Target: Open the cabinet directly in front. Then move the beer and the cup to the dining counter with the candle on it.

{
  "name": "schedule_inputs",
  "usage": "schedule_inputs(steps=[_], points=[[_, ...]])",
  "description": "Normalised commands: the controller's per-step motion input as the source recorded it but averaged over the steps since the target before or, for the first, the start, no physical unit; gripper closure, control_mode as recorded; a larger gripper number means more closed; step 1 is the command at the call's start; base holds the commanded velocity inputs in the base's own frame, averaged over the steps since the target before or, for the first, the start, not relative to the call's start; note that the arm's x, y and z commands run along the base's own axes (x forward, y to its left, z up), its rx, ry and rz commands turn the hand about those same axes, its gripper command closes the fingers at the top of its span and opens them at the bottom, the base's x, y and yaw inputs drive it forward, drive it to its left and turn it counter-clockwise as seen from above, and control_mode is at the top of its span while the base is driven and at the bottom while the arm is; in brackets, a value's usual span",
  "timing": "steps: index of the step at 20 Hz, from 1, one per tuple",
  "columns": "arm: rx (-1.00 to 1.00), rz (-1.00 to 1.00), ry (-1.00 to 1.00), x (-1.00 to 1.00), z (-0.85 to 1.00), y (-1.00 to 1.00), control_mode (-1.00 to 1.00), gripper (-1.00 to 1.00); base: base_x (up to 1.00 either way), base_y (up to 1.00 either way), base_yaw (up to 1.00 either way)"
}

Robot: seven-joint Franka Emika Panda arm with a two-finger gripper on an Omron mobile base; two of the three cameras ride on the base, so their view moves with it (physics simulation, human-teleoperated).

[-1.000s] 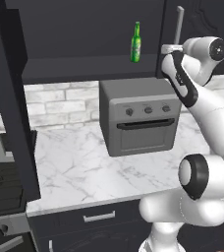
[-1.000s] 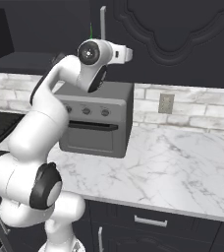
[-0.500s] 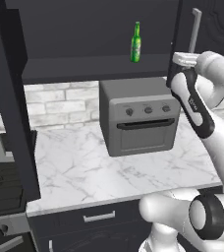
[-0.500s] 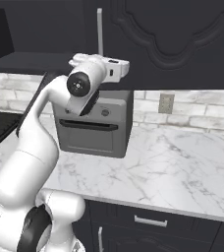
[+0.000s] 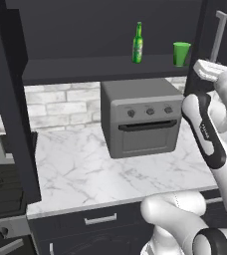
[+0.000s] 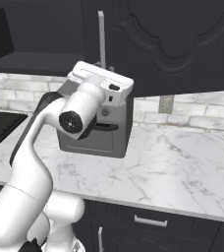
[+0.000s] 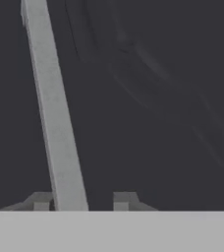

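End effector (image 7: pixel 79 202) part-open astride the silver handle (image 7: pixel 54 113) of the cabinet (image 5: pixel 105 30), firm grip impossible to tell; beer (image 5: pixel 138 43) and cup (image 5: pixel 181 54) on its shelf.

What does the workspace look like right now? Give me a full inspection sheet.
Surface: white grey-veined marble counter, bare around the oven.
Job's things: slim green glass beer bottle and small bright-green cup stand upright and apart on the open shelf of the dark charcoal upper cabinet; its right door carries a slim silver bar handle.
Clutter: grey toaster oven on the counter below the shelf.
Claw: claw at the handle; the bar sits between its fingertips, close to one; grip cannot be told.
Cables: nothing seen.
Surroundings: pale brick backsplash, wall outlet, dark lower drawers.
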Motion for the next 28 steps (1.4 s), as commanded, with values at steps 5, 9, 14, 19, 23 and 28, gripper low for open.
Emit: schedule_inputs(steps=[5, 9, 14, 19, 23, 28], points=[[0.15, -0.13, -0.14, -1.00, 0.31, -0.64, -1.00, 1.00, 0.00, 0.00, 0.00], [0.08, -0.07, -0.07, -0.70, 0.10, -0.36, -1.00, -1.00, 0.00, 0.00, 0.00], [0.00, 0.00, 0.00, -0.25, 0.00, 0.00, -1.00, -1.00, 0.00, 0.00, 0.00], [0.00, 0.03, 0.00, -1.00, 0.00, 0.08, -1.00, -1.00, 0.00, 0.00, 0.00], [-0.01, 0.01, 0.03, -0.90, 0.00, 0.32, -1.00, -1.00, 0.00, 0.00, 0.00], [-0.11, 0.00, 0.11, -0.30, 0.00, 0.90, -1.00, -1.00, 0.00, 0.00, 0.00]])
